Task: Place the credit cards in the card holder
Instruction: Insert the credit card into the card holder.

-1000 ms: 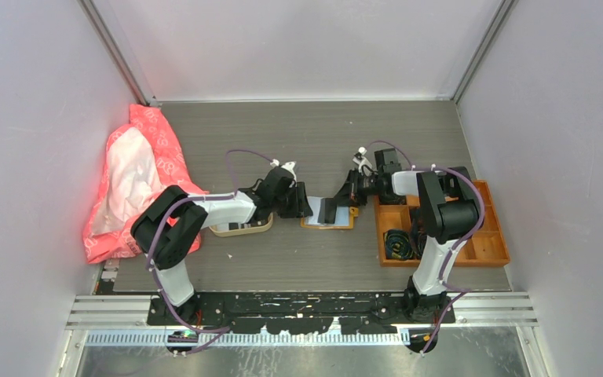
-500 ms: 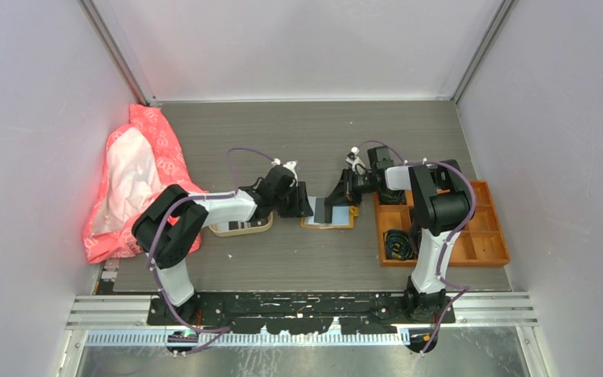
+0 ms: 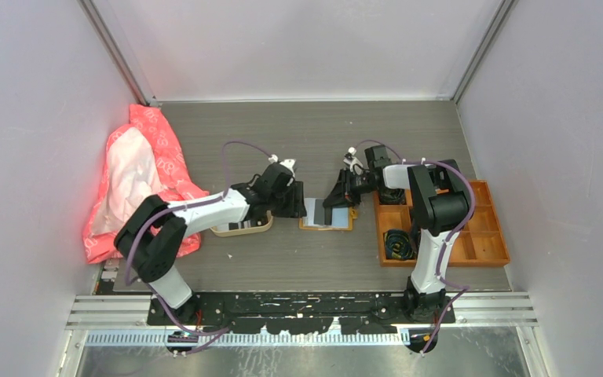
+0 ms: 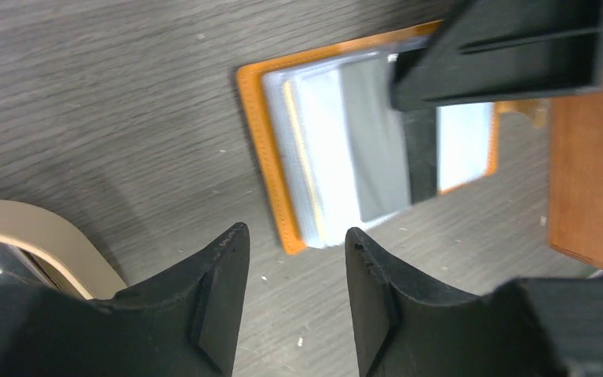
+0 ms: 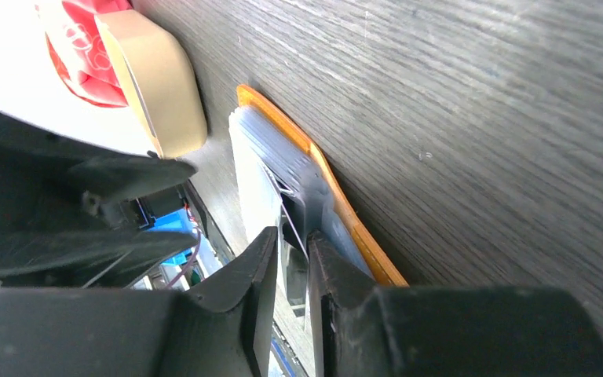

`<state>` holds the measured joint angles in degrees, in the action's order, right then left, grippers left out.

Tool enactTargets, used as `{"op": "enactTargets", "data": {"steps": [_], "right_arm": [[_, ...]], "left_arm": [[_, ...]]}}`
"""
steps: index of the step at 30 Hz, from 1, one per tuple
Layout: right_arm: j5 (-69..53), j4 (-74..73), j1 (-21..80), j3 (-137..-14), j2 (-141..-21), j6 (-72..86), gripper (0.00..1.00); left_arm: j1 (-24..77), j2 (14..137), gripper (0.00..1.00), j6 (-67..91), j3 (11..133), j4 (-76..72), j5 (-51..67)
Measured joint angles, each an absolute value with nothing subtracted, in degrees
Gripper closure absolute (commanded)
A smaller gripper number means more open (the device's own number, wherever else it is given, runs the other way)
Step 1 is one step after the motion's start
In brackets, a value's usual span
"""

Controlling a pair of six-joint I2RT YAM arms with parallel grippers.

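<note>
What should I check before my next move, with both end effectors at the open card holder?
1. Card holder lying open on the table: ok.
2. Left end effector open and empty: ok.
3. Right end effector free of the holder's sleeves: cannot tell; its fingers stand narrowly apart right at them.
4. Grey card fully in its sleeve: cannot tell; the right finger covers part of it.
5. Next card ready in the beige tray: ok; a striped card shows there.
6. End effectors apart from each other: ok.
</note>
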<state>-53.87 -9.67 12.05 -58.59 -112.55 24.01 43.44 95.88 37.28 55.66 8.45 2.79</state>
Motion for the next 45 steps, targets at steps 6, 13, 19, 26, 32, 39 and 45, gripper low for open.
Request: {"op": "enactTargets", "data": {"steps": [6,13,19,26,32,39,45], "right_arm": [[-53.5,-10.4,12.1,-58.6,-112.6,23.8,0.73],[-53.3,-10.9,12.1,-58.7,-112.6,23.2,0.73],[-53.2,-11.3,12.1,-58.9,-112.6,22.9,0.73],[-53.0,-11.6,12.1,-59.1,-112.7,22.7,0.73],[-52.8,-13.3,12.2,-60.3,-113.5,21.9,0.69],[-52.4,-15.2,12.3,-61.1,-113.7,20.4,0.63],[-52.4,-16.8,12.3,-61.9,-113.6,19.1,0.60]], "left_arm": [[49.6,92.9,0.64,37.0,60.3,10.2,0.0],[56.8,98.7,0.80,38.3,66.8,8.2,-0.9],[58.4,106.3,0.83,40.1,69.7,7.1,-2.8],[60.4,113.0,0.82,40.9,74.5,7.5,-8.1],[61.3,115.2,0.79,41.6,76.8,9.8,-14.5],[61.4,115.2,0.75,42.0,76.8,12.1,-21.1],[61.4,114.9,0.76,42.0,76.7,13.6,-24.1]]}}
